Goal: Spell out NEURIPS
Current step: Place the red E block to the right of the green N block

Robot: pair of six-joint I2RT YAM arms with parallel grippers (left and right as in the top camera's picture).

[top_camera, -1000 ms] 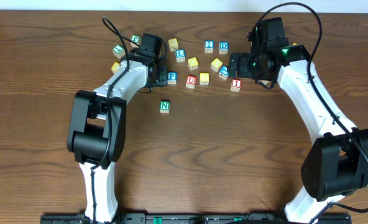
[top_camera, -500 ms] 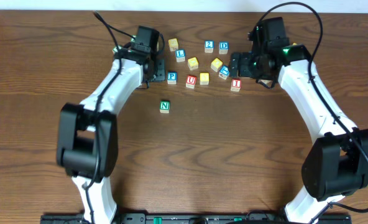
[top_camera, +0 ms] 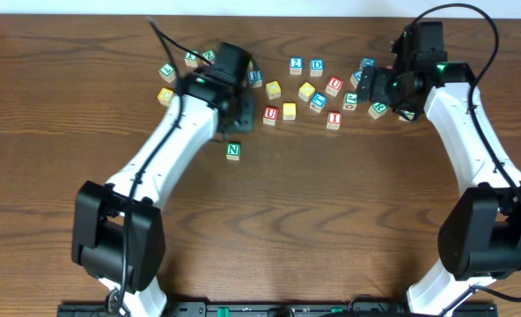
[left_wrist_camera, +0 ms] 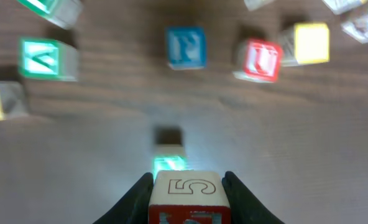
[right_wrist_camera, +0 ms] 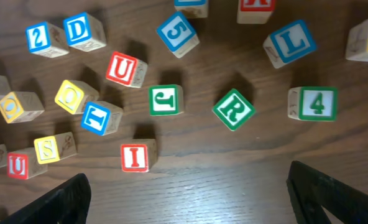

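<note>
My left gripper (left_wrist_camera: 188, 180) is shut on a wooden cube (left_wrist_camera: 188, 188) with an outlined 5 on its light top and a red front face. It hangs over the table near the green N cube (top_camera: 233, 151), which peeks out just behind it (left_wrist_camera: 170, 163). A blue-lettered cube (left_wrist_camera: 186, 47), a red U (left_wrist_camera: 260, 60) and a yellow cube (left_wrist_camera: 311, 43) lie beyond. My right gripper (right_wrist_camera: 196, 205) stands wide open above bare wood. Ahead of it lie the red I (right_wrist_camera: 135, 157), green R (right_wrist_camera: 233, 109) and another red U (right_wrist_camera: 123, 68). From overhead, the left gripper (top_camera: 243, 110) hides the blue P.
Other cubes lie scattered near the right gripper (top_camera: 375, 88): green J (right_wrist_camera: 165, 100), green 4 (right_wrist_camera: 316, 103), blue L (right_wrist_camera: 289, 42), blue 5 (right_wrist_camera: 178, 33), 2 (right_wrist_camera: 39, 37), D (right_wrist_camera: 80, 30), yellow ones (right_wrist_camera: 72, 95). More cubes sit at the far left (top_camera: 166, 72).
The left arm has swung right from the far-left cubes, still gripping its cube, and now covers the P. The right arm pulled back to the right, uncovering several cubes.
</note>
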